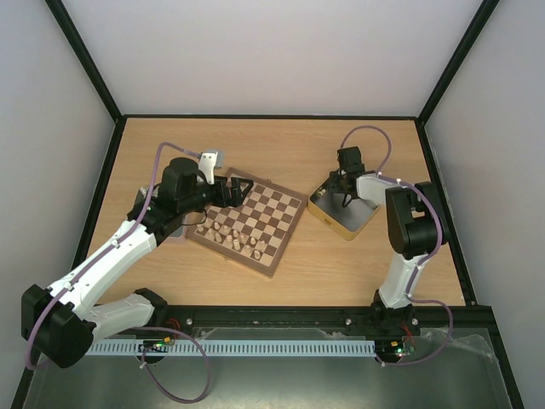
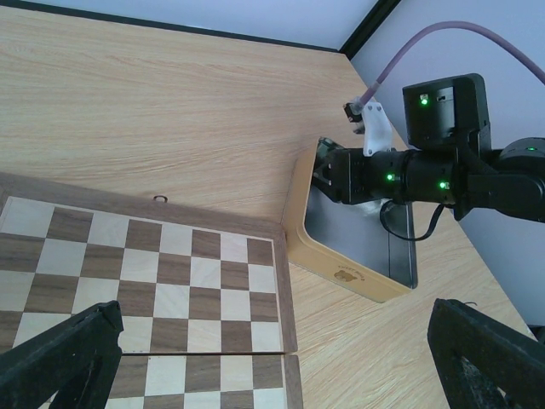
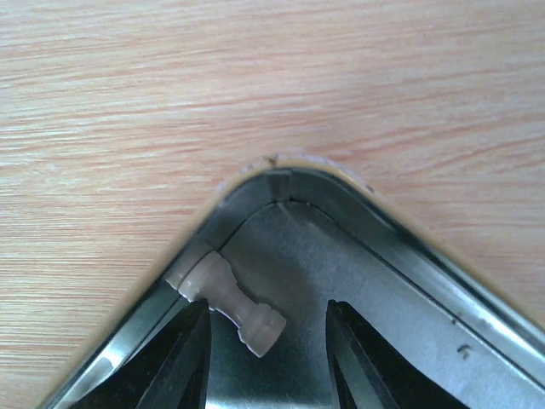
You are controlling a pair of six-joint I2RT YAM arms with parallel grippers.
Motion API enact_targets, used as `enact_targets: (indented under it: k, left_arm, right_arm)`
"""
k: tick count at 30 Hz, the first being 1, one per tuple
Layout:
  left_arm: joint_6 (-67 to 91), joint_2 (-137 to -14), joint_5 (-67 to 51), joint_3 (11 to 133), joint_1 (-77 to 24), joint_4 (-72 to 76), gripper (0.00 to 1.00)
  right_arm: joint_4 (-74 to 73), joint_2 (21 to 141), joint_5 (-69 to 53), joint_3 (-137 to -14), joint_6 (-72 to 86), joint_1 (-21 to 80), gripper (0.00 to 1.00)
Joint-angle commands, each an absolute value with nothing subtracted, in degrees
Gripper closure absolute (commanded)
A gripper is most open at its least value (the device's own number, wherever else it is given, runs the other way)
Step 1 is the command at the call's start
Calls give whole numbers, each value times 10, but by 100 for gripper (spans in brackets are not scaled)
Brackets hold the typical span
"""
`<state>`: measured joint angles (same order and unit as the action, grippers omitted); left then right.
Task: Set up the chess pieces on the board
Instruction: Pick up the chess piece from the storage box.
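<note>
Right end effector point(image 3: 268, 341): half-open, astride pale cream wooden chess piece point(image 3: 228, 305) lying in gold tin's point(image 3: 341, 221) corner.
Risk: we expect fingers point(image 3: 183, 358) catching tin wall, piece rolling out.

In the top view the chess pieces point(image 1: 223, 230) on the board point(image 1: 277, 217) are too small to tell by kind, and the left arm point(image 1: 179, 183) covers the board's far left corner. The left wrist view cuts the board off at the picture's left and bottom edges. The right jaws hide part of the floor of the tin point(image 1: 339, 227); the right wrist view shows only their tips and one corner of the tin.
</note>
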<state>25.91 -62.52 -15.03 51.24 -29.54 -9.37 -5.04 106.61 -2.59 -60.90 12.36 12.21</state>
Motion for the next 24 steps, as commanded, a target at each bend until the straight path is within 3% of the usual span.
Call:
enact_targets:
  k: [1,12,19,24]
  left_arm:
    - [254,-621,-156,518,-292,-95,0]
    - [253,-618,-156,518,-292,-101,0]
    - [253,-615,-156,516,-292,-103,0]
    - [257,-615,-164,512,-292,-96,0]
  right_arm:
    - [-58,1070,-28,-631,86,121,63]
    - [-101,1122,-85,-658,9,119,75]
    - [-98,1106,-84,-652,23,119,92]
    - [-97,1065,-64,-634,58,119,97]
